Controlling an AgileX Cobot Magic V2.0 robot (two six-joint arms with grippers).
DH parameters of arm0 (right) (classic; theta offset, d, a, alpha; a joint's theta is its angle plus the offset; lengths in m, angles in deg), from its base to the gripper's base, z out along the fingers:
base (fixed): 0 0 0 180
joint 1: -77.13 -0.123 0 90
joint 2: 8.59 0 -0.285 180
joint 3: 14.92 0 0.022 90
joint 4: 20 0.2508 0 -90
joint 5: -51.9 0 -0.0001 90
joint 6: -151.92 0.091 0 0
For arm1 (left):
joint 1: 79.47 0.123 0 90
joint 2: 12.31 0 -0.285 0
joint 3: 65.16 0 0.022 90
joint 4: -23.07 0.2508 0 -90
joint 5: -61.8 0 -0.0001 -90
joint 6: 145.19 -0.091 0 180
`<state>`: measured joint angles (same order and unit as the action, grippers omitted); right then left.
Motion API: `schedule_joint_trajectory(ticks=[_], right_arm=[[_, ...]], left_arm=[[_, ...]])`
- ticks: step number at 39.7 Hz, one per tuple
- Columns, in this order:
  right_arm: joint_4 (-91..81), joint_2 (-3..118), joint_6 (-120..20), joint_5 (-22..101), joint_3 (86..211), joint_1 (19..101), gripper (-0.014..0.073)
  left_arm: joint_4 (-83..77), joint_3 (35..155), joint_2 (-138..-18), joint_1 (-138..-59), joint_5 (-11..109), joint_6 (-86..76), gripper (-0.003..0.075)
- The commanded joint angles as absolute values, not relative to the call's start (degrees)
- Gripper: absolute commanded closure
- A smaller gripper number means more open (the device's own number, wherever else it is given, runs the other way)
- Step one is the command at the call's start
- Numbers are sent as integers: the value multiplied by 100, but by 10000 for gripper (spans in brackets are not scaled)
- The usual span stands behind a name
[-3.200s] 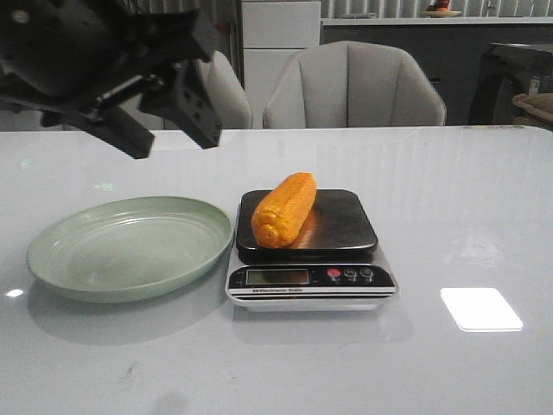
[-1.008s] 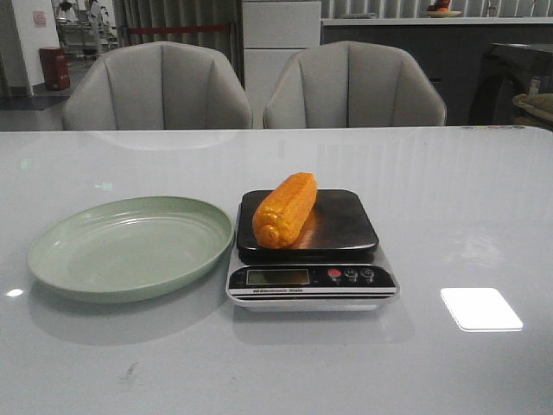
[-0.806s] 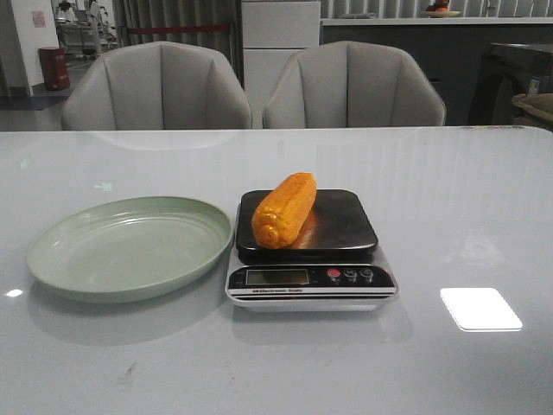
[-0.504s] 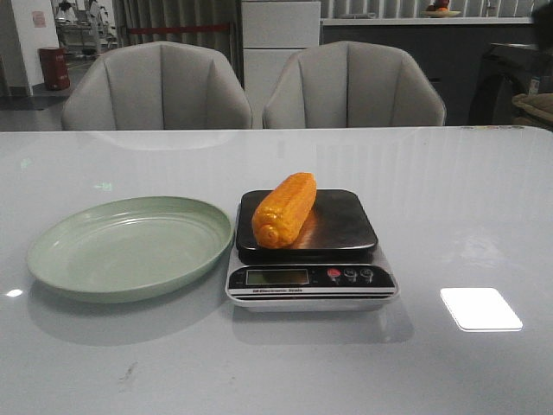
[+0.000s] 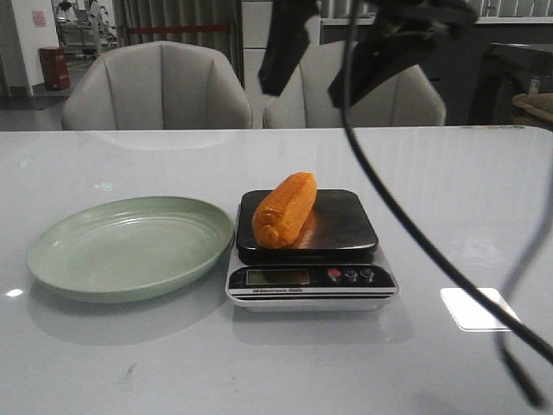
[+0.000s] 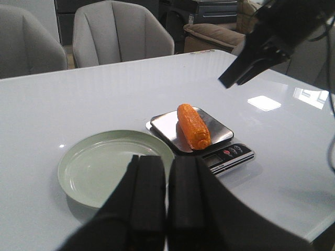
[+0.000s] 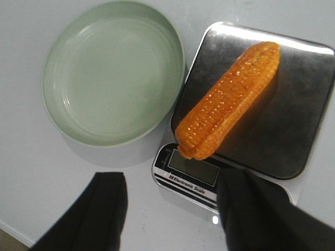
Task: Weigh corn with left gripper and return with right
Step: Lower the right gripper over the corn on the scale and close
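The orange-yellow corn (image 5: 283, 210) lies diagonally on the steel platform of the scale (image 5: 346, 226), one end overhanging the display side. My right gripper (image 5: 302, 91), trailing a black cable, hangs open well above the corn and touches nothing. In the right wrist view the corn (image 7: 227, 99) lies below and beyond the spread fingers (image 7: 107, 209). My left gripper (image 6: 167, 159) is shut and empty, pulled back high over the near side of the table; it is out of the front view. From there I see the corn (image 6: 192, 125) and the right gripper (image 6: 251, 57).
An empty pale green plate (image 5: 130, 246) sits left of the scale, almost touching it. The right arm's black cable (image 5: 406, 225) sweeps down across the right of the front view. Two grey chairs (image 5: 155, 86) stand behind the table.
The right gripper and its cable have swung into the front view above the scale. The left gripper, seen over the plate at first, had left that view. The corn has not moved.
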<state>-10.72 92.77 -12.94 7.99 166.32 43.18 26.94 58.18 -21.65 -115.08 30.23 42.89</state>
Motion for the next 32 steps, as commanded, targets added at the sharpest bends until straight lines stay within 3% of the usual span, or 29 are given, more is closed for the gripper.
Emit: schedule_joint_trajectory(ticks=[1,8,15,32], right_arm=[[-1174,9861,-1101,151,17654,4280,146],[-1947,11162,-52,-1404,19200,4161,146],[-2703,11723,895,-2024,20106,3923,146],[-2727,11944,2151,-2162,20231,4092,143]], left_arm=[[2715,5956,-2238,-11526,3443,4299,607],[2715,5956,-2238,-11526,3443,4299,607],[2715,5956,-2227,-11526,3443,4299,607],[2715,5956,-2227,-11526,3443,4299,607]])
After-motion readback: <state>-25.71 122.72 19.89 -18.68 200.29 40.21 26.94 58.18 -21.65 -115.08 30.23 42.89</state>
